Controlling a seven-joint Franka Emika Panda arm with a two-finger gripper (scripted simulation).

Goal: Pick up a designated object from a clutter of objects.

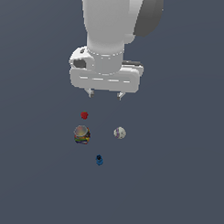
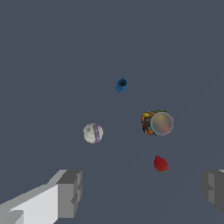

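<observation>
Gripper [image 1: 105,94] wide open (nothing held), above objs, whitish ball [image 1: 120,133] below, off to ext. view's right.

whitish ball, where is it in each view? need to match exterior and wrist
Exterior view: whitish ball sits to the exterior view's right of the multicoloured can, below the open gripper.
Wrist view: whitish ball lies apart from the can, ahead of the fingers.
Shared landmark: the can.
</observation>
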